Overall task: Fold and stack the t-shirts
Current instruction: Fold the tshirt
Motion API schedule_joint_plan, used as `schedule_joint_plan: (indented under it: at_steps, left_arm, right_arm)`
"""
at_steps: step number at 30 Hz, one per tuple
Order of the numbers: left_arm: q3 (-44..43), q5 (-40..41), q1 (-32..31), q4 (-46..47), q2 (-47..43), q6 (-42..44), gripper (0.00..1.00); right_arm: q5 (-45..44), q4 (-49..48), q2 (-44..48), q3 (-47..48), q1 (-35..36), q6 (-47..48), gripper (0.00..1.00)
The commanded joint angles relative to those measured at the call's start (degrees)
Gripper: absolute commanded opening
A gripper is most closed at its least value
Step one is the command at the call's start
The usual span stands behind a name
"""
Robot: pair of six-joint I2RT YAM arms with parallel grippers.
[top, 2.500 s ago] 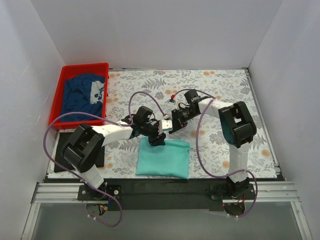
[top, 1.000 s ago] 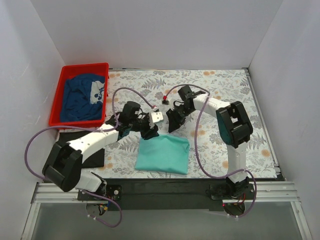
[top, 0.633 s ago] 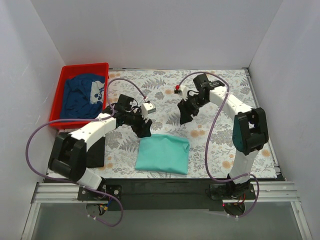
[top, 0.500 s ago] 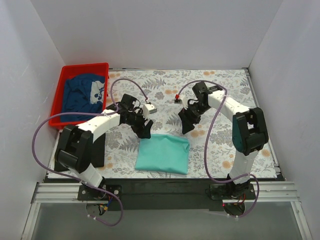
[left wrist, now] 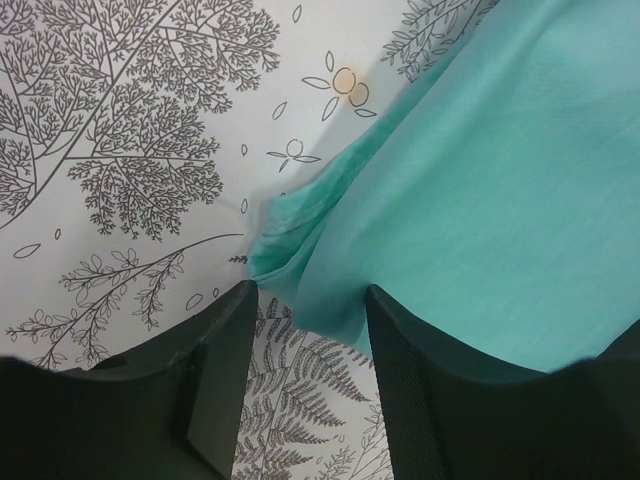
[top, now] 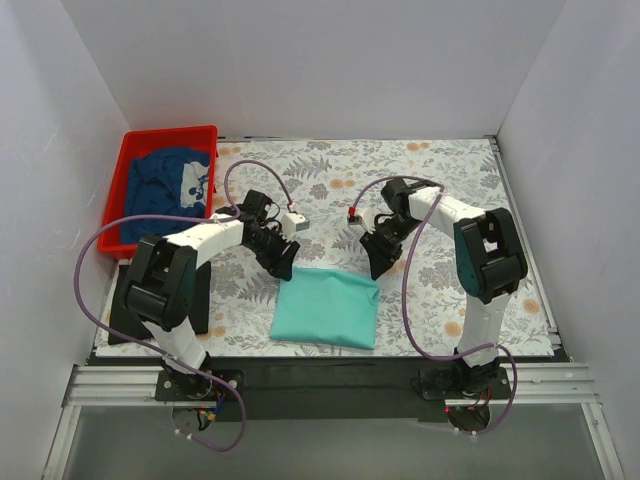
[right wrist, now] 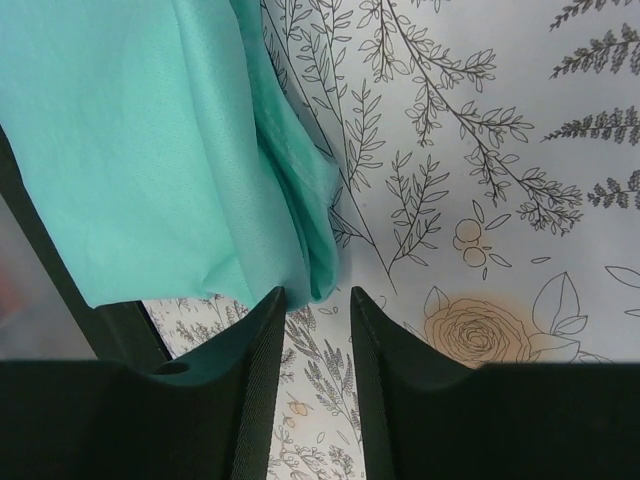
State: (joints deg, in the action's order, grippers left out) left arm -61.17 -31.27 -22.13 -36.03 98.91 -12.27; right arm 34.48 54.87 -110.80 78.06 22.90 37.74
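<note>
The teal t-shirt (top: 325,308) lies folded on the floral table cover near the front edge. My left gripper (top: 286,266) is open at its far left corner; in the left wrist view (left wrist: 310,345) that corner of the teal shirt (left wrist: 480,190) lies between the fingertips. My right gripper (top: 380,263) is open at the far right corner; in the right wrist view (right wrist: 318,335) the folded edge of the teal shirt (right wrist: 140,150) ends at the fingertips. The navy t-shirt (top: 160,190) lies crumpled in the red bin. The black t-shirt (top: 200,312) lies flat at the left, partly hidden by my left arm.
The red plastic bin (top: 113,205) stands at the far left corner. White walls enclose the table on three sides. Purple cables loop from both arms over the cover. A black rail runs along the front edge.
Both grippers rose from the shirt's far edge, spread apart, then came back down to its two far corners. The teal shirt has shifted slightly toward the back.
</note>
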Motion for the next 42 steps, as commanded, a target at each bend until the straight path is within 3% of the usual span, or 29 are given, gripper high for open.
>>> schedule_joint_plan:
  at_steps: [1, 6, 11, 16, 27, 30, 31, 32, 35, 37, 40, 42]
  left_arm:
    - [-2.29, -0.9, 0.86, -0.97, 0.84, 0.06, 0.45]
    - [-3.08, -1.69, 1.3, -1.15, 2.25, -0.47, 0.42]
    - [-3.08, -1.87, 1.47, -1.67, 2.25, 0.05, 0.42]
    - [-2.91, -2.66, 1.56, -1.41, 1.9, -0.12, 0.42]
    - [-3.17, -2.66, 2.0, -1.94, 2.42, -0.12, 0.4]
    - [-3.26, -2.84, 2.27, -1.94, 2.95, -0.21, 0.38]
    - [-3.61, -2.84, 2.44, -1.94, 3.04, -0.29, 0.33]
    - [-3.78, -2.57, 2.53, -1.94, 3.21, -0.38, 0.29]
    - [-5.27, -2.48, 3.49, -2.2, 4.09, -0.3, 0.07]
    - [-5.89, -1.87, 4.72, -2.03, 4.36, -0.56, 0.0]
    - [-6.51, -2.74, 5.43, -2.55, 5.15, 0.14, 0.0]
    - [-6.6, -3.97, 5.43, -2.64, 6.03, -0.73, 0.13]
  right_arm:
    - [0.68, 1.29, -0.73, -0.1, 0.05, 2.08, 0.38]
    - [-0.38, 1.55, -1.08, 1.47, -0.3, 1.73, 0.45]
    - [5.76, 6.99, -1.34, 5.78, -1.98, 2.78, 0.58]
    - [7.71, 9.02, -0.99, 4.91, -1.28, 4.1, 0.63]
    - [2.88, 7.0, -3.8, 2.0, 0.13, 5.77, 0.5]
    - [1.21, 6.3, -4.16, 3.05, 0.31, 5.59, 0.31]
    - [0.94, 6.3, -4.24, 3.58, 0.31, 5.51, 0.22]
    - [0.59, 6.39, -4.33, 4.11, 0.31, 5.25, 0.02]
    - [-0.55, 6.65, -3.72, 6.22, -0.22, 4.89, 0.01]
    - [-2.31, 6.74, -3.1, 7.89, -0.48, 4.89, 0.01]
    - [-3.54, 6.48, -3.19, 7.98, -0.57, 5.33, 0.01]
    - [-3.54, 6.21, -4.06, 7.98, -0.31, 4.89, 0.16]
